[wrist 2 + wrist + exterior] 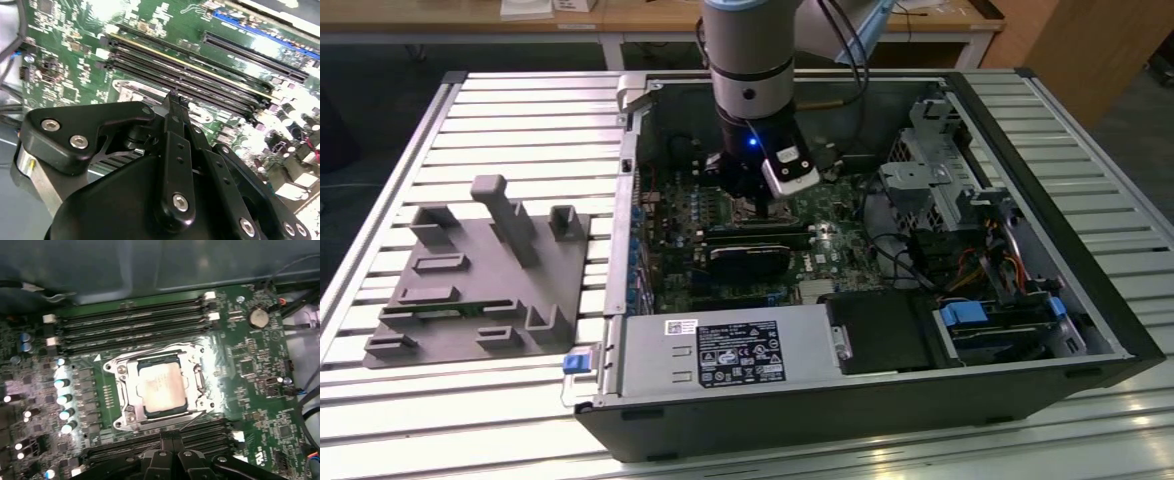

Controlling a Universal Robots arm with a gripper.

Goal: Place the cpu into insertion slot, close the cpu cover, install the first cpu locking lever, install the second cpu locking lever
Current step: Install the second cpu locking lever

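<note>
A grey moulded fixture tray (474, 275) is lying on the slatted metal desk (400, 130) at the exterior view's left. To its right, an open computer case (854, 250) is resting on its side, with its silver power supply box (720, 352) along the near edge and the green motherboard (761, 245) exposed inside. A drive cage (994, 320) with blue tabs is sitting toward the exterior view's right.

The robot arm (750, 60) is reaching straight down into the case, and its gripper (761, 205) is hovering just above the motherboard.

In the first wrist view, the cpu (160, 388), a pale silvery square, is sitting in the insertion slot (195, 412), between two banks of long black memory slots (130, 325). The cpu cover (131, 385) is lying down around the chip, framing it. The gripper's black fingertips (168, 439) are pressed together at the socket's edge, holding nothing.

In the second wrist view, the gripper (172, 97) is appearing as black linkages with its fingers (175, 120) drawn fully together, tips pointing at the board beside the memory slots (200, 75).
</note>
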